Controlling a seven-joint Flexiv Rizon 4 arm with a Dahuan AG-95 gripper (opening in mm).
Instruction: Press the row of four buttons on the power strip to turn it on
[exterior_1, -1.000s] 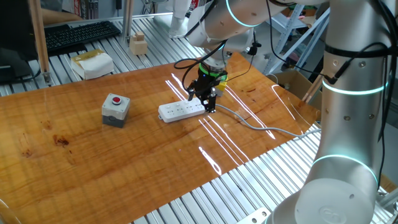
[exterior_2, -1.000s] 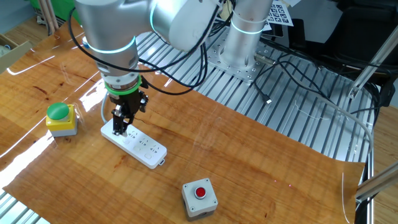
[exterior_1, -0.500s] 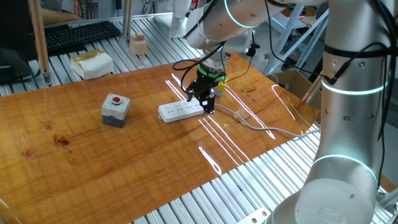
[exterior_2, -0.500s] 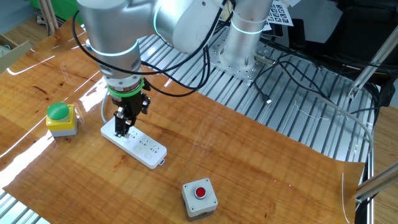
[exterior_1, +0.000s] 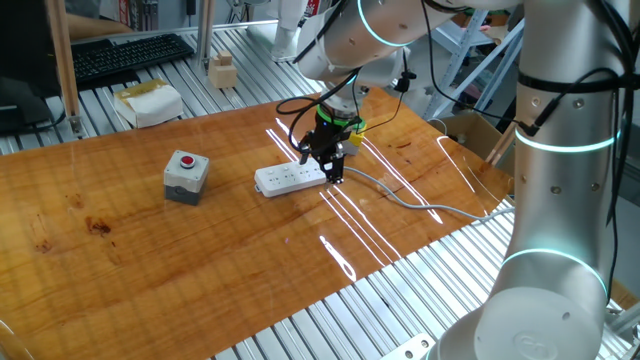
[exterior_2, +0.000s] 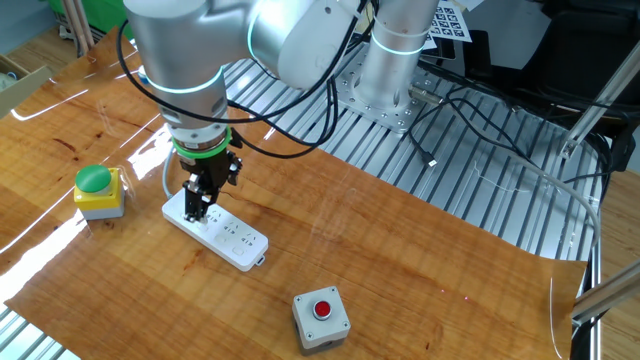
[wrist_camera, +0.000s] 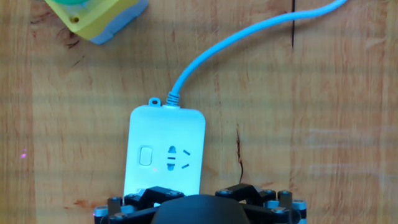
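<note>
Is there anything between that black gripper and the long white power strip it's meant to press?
Nothing visible. The black gripper hangs directly over the cable end of the long white plastic power strip, with no object between them. The yellow box with a green button and the grey box with a red button sit off to the sides.

A wooden table (exterior_1: 200, 260) is seen. On it lie the power strip (exterior_1: 290, 179), a grey box (exterior_1: 186, 176) and a yellow box (exterior_2: 98, 192), well apart.
</note>
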